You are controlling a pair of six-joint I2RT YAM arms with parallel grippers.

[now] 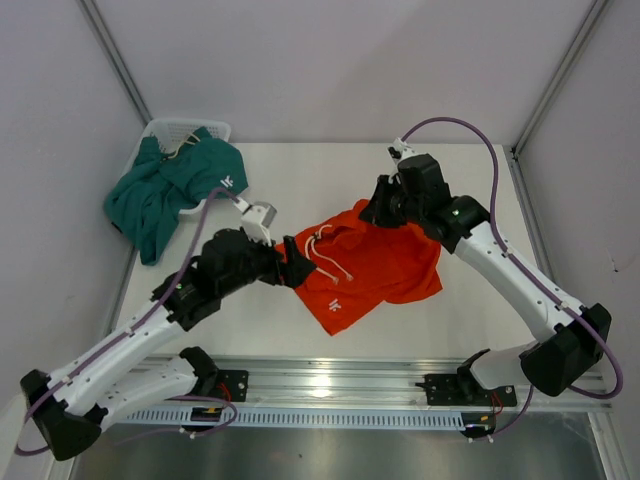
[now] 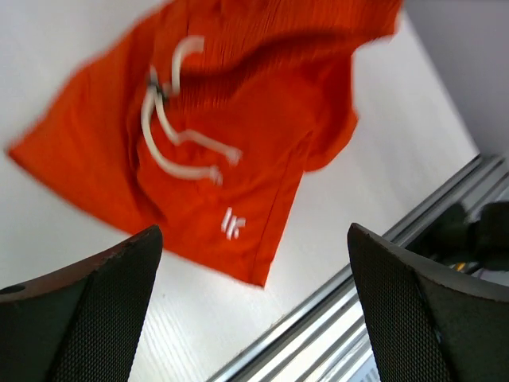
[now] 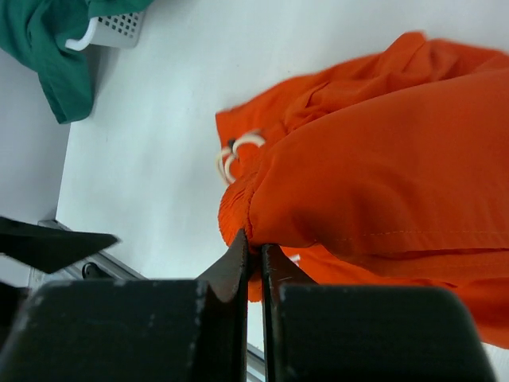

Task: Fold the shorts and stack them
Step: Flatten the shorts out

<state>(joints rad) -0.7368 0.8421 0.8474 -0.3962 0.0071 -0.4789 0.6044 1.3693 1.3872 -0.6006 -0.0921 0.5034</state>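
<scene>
Toward the near middle of the bench (image 1: pixel 300 185), the orange shorts (image 1: pixel 365 270) lie crumpled, with the white drawstring (image 1: pixel 325 255) on top. The left jaws gape released and empty, just beside the shorts' left edge. The right jaws are clenched on a fold of orange cloth at the far side. At the far left corner, a white basket (image 1: pixel 172 128) holds the teal shorts (image 1: pixel 165 195), which spill over its rim.

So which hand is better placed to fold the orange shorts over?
Probably the right hand: it pinches an edge of the orange shorts. The left hand is open beside them, holding nothing.
</scene>
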